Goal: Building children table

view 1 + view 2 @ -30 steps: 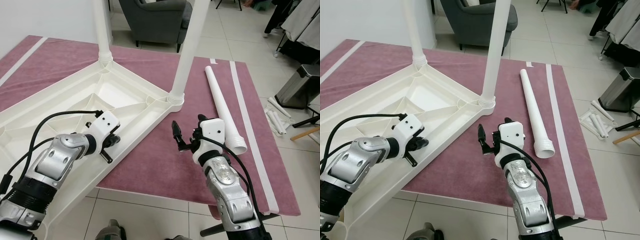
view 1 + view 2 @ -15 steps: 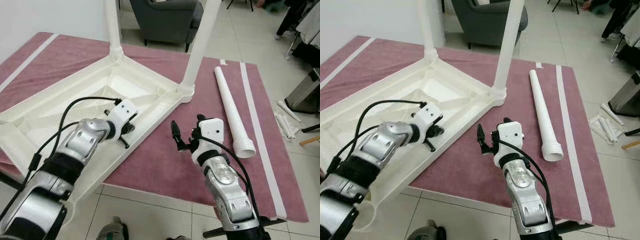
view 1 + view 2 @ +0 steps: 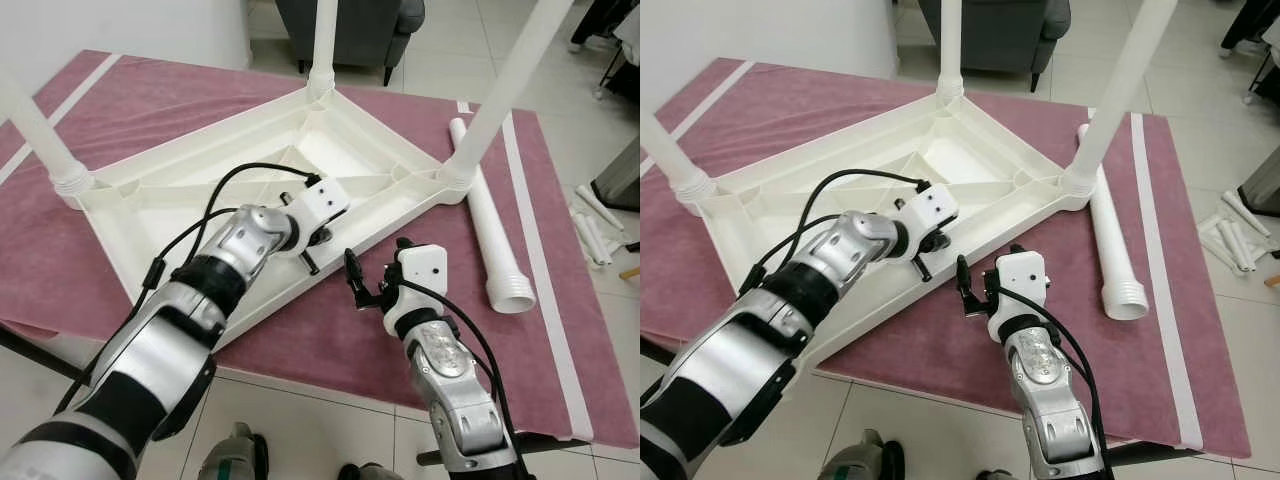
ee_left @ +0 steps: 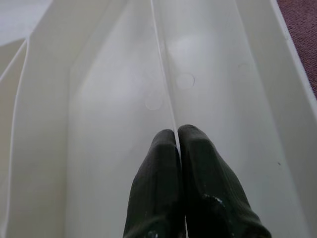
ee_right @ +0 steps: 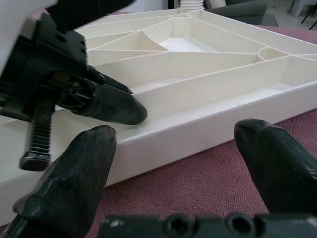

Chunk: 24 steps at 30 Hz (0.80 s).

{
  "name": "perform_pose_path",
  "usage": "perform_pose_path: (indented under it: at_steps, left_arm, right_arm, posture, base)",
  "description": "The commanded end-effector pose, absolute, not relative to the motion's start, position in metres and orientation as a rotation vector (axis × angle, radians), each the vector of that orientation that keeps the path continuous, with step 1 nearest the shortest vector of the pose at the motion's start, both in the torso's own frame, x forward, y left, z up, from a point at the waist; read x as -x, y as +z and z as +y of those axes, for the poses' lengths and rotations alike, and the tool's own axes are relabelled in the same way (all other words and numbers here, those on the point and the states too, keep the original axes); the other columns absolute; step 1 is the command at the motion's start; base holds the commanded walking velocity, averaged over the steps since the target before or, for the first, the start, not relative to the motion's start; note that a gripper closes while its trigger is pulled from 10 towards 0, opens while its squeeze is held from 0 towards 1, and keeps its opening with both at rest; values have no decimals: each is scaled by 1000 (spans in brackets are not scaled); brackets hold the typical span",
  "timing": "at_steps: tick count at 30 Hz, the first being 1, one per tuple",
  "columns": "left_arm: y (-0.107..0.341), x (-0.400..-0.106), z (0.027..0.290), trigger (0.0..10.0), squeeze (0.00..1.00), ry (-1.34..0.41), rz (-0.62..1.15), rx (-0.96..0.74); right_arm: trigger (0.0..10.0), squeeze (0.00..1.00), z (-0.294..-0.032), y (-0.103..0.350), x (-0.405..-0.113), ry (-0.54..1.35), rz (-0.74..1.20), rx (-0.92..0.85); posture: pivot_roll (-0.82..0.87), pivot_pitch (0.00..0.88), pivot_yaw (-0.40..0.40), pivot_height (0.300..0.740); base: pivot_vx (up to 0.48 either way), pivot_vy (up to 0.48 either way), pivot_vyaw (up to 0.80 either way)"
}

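Note:
The white children's table (image 3: 200, 185) lies upside down on a maroon rug (image 3: 330, 340). Three white legs stand up from its corners: left (image 3: 35, 125), back (image 3: 322, 45) and right (image 3: 500, 95). A loose leg (image 3: 495, 245) lies on the rug, touching the right corner. My left gripper (image 3: 312, 245) reaches into the underside near the front edge, shut on a thin inner rib (image 4: 163, 74). My right gripper (image 3: 372, 275) hovers open just above the rug, close to the table's front edge and beside the left fingers (image 5: 111, 106).
A grey armchair (image 3: 350, 20) stands behind the rug. White tubes (image 3: 600, 210) lie on the tiled floor to the right, near a metal bin (image 3: 625, 175). White stripes (image 3: 540, 290) run along the rug's sides. Tiles lie in front of the rug.
The table has swung round to the right with my left gripper on its rib, and its right corner now touches the loose leg. The camera also shifted. My right gripper has hardly moved.

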State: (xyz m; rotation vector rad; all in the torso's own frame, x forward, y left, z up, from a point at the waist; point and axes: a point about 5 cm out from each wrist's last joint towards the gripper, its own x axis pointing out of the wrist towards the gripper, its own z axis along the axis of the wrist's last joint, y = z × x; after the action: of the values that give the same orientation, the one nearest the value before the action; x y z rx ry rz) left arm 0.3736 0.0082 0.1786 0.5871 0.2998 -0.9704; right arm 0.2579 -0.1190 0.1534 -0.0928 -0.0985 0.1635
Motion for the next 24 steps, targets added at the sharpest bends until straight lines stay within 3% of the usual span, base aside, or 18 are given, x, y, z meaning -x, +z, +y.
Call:
perform_pose_path:
  at_steps: [1, 2, 3, 4, 11, 12, 15, 22, 24]
  left_arm:
    - [207, -386, 4, 10000, 0, -749, 99, -670]
    - [205, -389, 7, 10000, 780, -696, 105, -668]
    - [205, -389, 7, 10000, 780, -696, 105, -668]
    - [205, -391, 8, 10000, 1000, -676, 107, -657]
    - [212, -399, 21, 10000, 1000, -580, 103, -520]
    - [218, -400, 22, 10000, 0, -596, 79, -465]
    - [231, -399, 26, 10000, 0, -658, -8, -366]
    - [234, -387, 52, 10000, 0, -772, -119, -331]
    - [220, -363, 83, 10000, 0, -814, -124, -372]
  right_arm:
    - [10000, 0, -118, 154, -255, 159, -94, 99]
    - [10000, 0, -119, 154, -254, 153, -93, 99]
    - [10000, 0, -119, 154, -254, 153, -93, 99]
    - [10000, 0, -119, 154, -254, 151, -93, 99]
    - [10000, 0, -120, 154, -255, 151, -92, 102]
    - [10000, 0, -119, 154, -256, 156, -93, 103]
    - [10000, 0, -118, 154, -258, 166, -93, 104]
    - [10000, 0, -117, 152, -261, 174, -77, 126]
    - [10000, 0, -120, 145, -264, 169, -37, 166]
  posture:
    - [48, 109, 82, 740]
    - [44, 110, 85, 740]
    - [44, 110, 85, 740]
    - [44, 110, 85, 740]
    - [55, 106, 73, 740]
    - [61, 104, 69, 740]
    - [70, 101, 63, 740]
    - [81, 98, 50, 740]
    - [98, 95, 32, 740]
  base:
    - [0, 0, 0]
    - [0, 0, 0]
    - [0, 0, 0]
    - [0, 0, 0]
    - [0, 0, 0]
    - [0, 0, 0]
    - [0, 0, 0]
    - [0, 0, 0]
    - [0, 0, 0]
